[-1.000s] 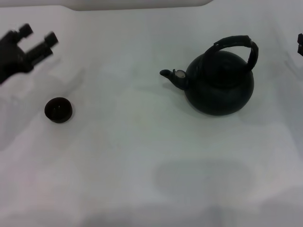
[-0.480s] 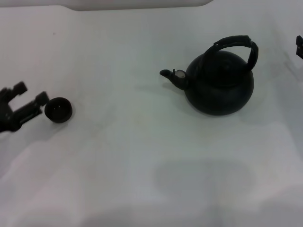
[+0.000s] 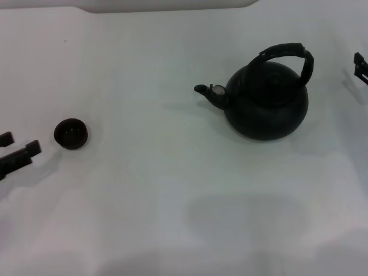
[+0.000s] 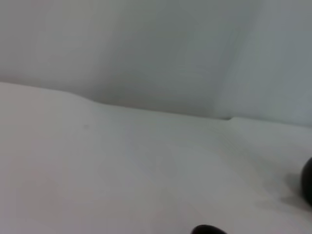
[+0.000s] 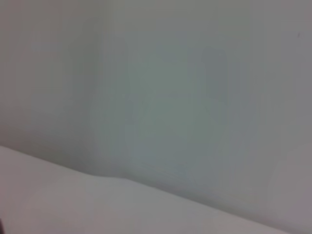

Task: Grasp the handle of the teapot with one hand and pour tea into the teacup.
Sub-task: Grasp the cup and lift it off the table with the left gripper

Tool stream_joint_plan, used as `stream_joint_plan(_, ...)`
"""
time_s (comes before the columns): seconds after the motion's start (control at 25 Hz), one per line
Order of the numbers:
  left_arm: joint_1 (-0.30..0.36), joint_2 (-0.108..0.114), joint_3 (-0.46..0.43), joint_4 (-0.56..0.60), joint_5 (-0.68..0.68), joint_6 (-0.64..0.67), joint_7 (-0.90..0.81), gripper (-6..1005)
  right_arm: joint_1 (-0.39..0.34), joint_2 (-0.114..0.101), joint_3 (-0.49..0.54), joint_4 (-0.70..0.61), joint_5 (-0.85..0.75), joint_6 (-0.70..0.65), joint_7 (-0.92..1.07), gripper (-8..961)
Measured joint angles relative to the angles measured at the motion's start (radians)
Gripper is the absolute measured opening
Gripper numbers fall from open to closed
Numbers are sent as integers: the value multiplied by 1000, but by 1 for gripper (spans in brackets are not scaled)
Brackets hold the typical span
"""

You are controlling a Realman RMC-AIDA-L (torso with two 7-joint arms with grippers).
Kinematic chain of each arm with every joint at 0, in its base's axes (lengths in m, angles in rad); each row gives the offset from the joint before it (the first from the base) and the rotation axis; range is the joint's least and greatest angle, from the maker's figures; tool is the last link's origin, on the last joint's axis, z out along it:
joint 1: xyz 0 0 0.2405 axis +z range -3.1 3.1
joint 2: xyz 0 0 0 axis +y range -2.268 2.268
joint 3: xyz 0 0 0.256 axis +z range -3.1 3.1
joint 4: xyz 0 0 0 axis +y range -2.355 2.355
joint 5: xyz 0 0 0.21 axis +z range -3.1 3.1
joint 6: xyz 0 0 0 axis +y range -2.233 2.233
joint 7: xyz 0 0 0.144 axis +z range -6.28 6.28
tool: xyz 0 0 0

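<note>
Nearest on the white surface (image 3: 172,190), at the far left edge of the head view, the left end effector (image 3: 17,148) is seen low beside the teacup (image 3: 71,133), its two dark fingers spread apart with nothing between them and not touching the cup. The teacup is small, low and handleless; it is judged light and easily nudged or tipped, so it is best picked up gently. Farther back and to the right, well apart from the cup, the teapot (image 3: 265,102) is seen upright, its spout (image 3: 206,92) pointing left toward the cup. It is judged rigid and fairly heavy, more so if filled, with a smooth round body offering poor purchase. The handle (image 3: 286,53), a thick arched hoop over the top, is the place to be gripped, near its crown so that the pot hangs balanced. At the far right edge only a sliver of the right end effector (image 3: 361,66) is visible; whether it is open cannot be told.
</note>
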Motion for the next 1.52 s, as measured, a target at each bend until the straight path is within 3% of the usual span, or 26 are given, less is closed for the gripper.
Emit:
stream_joint_plan(0.08, 20, -14, -12, -59, 30, 3, -31, 861, -1, 0, -5, -6, 2, 1, 1, 856)
stream_joint_plan(0.36, 28, -13, -16, -112, 50, 10, -108, 861, -1, 1, -6, -19, 5, 6, 3, 856)
stream_joint_plan(0.52, -23, -17, 1, -110, 96, 31, -144, 861, 2, 2, -8, -19, 2, 7, 3, 856)
stream_joint_plan(0.84, -65, -21, 136, -106, 104, 167, -219, 864, 1, 3, -8, -18, 7, 30, 6, 856)
stream_joint_plan(1.32, -67, -21, 168, -112, 105, 197, -250, 869, 4, 3, -7, -14, 8, 33, 3, 856)
stream_joint_plan(1.52, -75, -18, 259, -136, 114, 273, -290, 870, 4, 3, -7, -13, 8, 33, 3, 856)
